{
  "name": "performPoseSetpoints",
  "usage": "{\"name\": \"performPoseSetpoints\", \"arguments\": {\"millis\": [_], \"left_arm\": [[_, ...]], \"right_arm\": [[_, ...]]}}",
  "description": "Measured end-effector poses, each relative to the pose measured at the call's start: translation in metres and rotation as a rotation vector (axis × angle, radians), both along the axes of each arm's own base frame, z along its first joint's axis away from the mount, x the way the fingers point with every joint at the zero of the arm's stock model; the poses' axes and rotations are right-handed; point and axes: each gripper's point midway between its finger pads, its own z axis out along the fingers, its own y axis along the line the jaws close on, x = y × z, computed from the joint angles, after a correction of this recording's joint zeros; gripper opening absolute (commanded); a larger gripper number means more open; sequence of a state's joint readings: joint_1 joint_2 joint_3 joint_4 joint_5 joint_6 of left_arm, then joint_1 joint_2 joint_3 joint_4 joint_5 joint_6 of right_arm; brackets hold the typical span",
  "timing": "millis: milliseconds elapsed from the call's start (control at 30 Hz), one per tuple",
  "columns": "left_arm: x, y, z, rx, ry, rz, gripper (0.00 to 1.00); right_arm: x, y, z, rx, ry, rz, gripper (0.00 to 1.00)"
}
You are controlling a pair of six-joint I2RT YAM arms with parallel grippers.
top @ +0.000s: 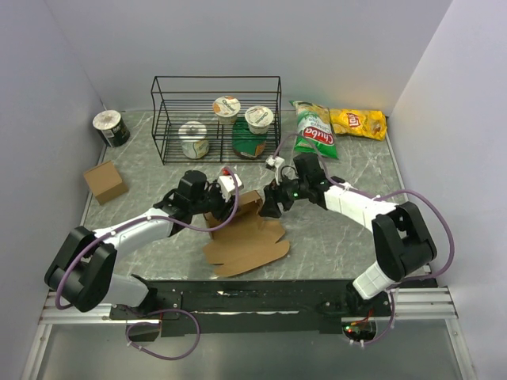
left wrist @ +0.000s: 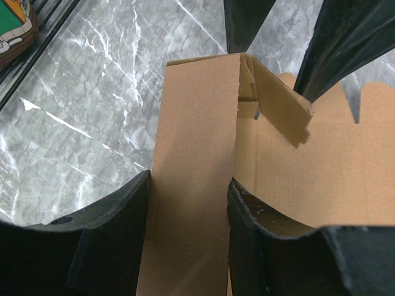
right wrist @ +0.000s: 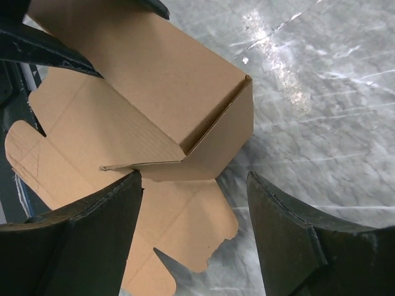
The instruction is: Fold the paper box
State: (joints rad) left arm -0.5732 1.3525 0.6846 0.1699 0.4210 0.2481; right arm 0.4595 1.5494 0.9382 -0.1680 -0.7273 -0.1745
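Grey marbled stone is the top of the one bench (top: 348, 237), and all things stand on it. One black wire rack (top: 162, 119) stands at 12 o'clock and holds four tubs and cups (top: 194, 138). One paper box (top: 249, 241) of plain brown cardboard lies in the middle of the bench. It is half folded: its flat flaps spread toward 6 o'clock, and one part stands up at the 12 o'clock side, between the two arms. Two snack bags lie at 1 o'clock, one green bag (top: 313, 131) and one yellow bag (top: 358, 123), just beside each other. One small cardboard cube (top: 104, 182) sits at 9 o'clock, well apart from the paper box. A fifth cup (top: 111, 128) stands alone at 10 o'clock. The left pincer (left wrist: 190, 179) is half closed and clamps a raised panel of the paper box, which fills its gap. The right pincer (right wrist: 194, 176) stands wide at the folded corner and grips nothing.
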Motion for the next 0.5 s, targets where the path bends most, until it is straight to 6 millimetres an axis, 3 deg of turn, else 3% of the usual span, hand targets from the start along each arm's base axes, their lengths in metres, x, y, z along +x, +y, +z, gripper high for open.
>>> {"name": "performPoseSetpoints", "arguments": {"millis": [500], "left_arm": [[-0.002, -0.002, 0.000, -0.003, 0.005, -0.010, 0.43]], "right_arm": [[0.016, 0.010, -0.008, 0.031, -0.068, -0.051, 0.73]]}}
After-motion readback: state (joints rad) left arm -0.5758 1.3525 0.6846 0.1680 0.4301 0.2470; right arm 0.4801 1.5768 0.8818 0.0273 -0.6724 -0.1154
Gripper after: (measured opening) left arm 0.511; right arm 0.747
